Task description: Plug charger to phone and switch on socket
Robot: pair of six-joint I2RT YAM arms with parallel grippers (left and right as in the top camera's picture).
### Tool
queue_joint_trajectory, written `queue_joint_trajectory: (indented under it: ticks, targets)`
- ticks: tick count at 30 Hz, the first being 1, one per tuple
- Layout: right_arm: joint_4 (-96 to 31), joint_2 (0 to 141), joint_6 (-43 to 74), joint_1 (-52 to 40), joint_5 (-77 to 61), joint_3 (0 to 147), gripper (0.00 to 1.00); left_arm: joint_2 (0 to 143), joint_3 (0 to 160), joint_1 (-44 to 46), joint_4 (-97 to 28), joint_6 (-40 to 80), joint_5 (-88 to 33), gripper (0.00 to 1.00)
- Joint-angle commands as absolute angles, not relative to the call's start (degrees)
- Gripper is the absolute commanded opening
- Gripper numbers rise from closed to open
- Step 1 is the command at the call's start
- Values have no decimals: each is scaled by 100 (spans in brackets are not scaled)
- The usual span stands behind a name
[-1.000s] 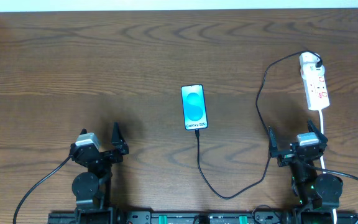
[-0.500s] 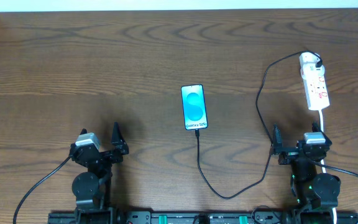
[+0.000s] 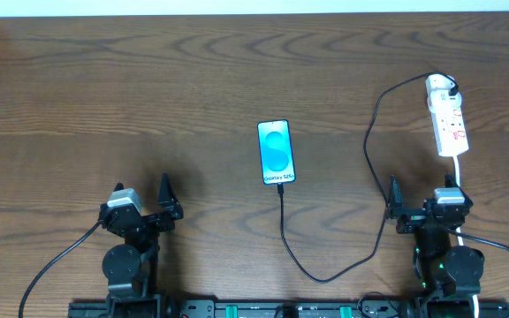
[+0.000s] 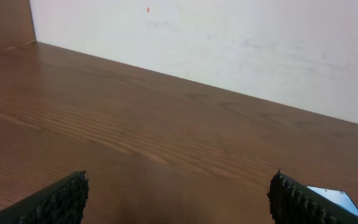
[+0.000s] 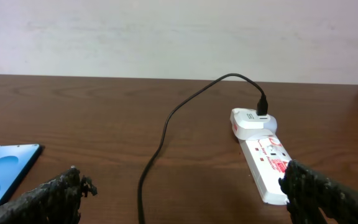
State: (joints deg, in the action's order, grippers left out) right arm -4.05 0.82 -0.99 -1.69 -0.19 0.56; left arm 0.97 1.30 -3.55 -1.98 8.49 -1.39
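- At the middle of the counter [image 3: 148,88] lies the phone [image 3: 275,153], flat, screen up and lit blue, its long sides running away from the arms.
- The charger [image 3: 283,225] meets the phone's near short edge with its thin black tip; whether the tip is fully seated cannot be told.
- From there the cable runs toward the arms, curves right in a loose loop, then climbs past the right arm to a white adapter [image 3: 438,86].
- The adapter sits in the far end of the socket [image 3: 447,119], a white strip with red marks lying far right on the counter; its switch position cannot be read.
- A white cord leaves the socket's near end and passes beside the right arm.
- Right tool [image 3: 421,196]: fingers wide apart, empty, raised near the counter's near edge, just right of the cable.
- Its wrist view shows the socket [image 5: 267,165] and adapter [image 5: 252,121] ahead, the phone [image 5: 5,171] at left.
- Left tool [image 3: 141,190]: fingers wide apart, empty, well left of the phone.
- Its wrist view catches only a corner of the phone [image 4: 334,198] beside the right finger.
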Motion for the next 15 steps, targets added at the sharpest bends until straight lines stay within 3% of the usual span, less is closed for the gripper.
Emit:
queue_joint_trajectory:
  ticks: [1, 15]
  targets:
    - [-421, 30, -25, -198, 51, 30, 99, 64, 25, -381, -410, 733, -84, 92]
    - [-419, 30, -25, -198, 51, 30, 99, 64, 25, -381, -410, 733, -84, 92]
